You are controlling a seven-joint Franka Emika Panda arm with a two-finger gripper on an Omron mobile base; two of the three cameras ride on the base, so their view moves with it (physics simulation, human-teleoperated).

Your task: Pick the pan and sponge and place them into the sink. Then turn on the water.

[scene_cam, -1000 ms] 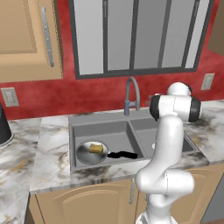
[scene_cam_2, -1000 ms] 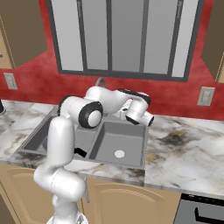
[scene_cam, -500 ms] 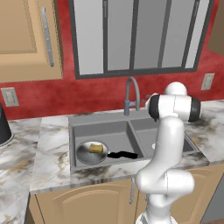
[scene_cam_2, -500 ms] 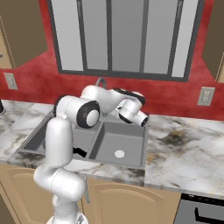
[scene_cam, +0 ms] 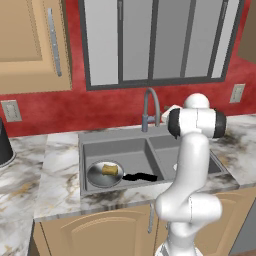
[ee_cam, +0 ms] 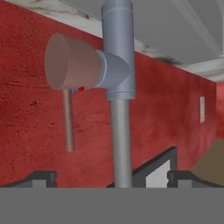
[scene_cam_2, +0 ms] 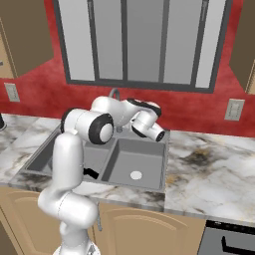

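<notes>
The silver pan (scene_cam: 104, 174) lies in the left basin of the grey sink (scene_cam: 115, 136), its black handle (scene_cam: 140, 176) pointing right. The yellow-tan sponge (scene_cam: 110, 170) rests inside the pan. My gripper (ee_cam: 111, 177) is open and holds nothing. It points at the arched faucet (scene_cam: 151, 107), whose grey pipe (ee_cam: 120, 144) stands midway between my fingertips (ee_cam: 42, 177). The faucet's lever knob (ee_cam: 72, 61) juts to one side of the pipe. In the right base view my gripper (scene_cam_2: 149, 129) hovers over the sink's back rim by the faucet (scene_cam_2: 115, 94). No water shows at the spout.
The right basin (scene_cam_2: 134, 164) holds just its white drain (scene_cam_2: 135, 175). Marble counter (scene_cam_2: 209, 167) runs on both sides of the sink. The red wall (scene_cam: 100, 110) and window stand close behind the faucet. A dark object (scene_cam: 4, 145) stands at the far left.
My hand has swung a little closer to the faucet. The pan and sponge have stayed put in the left basin.
</notes>
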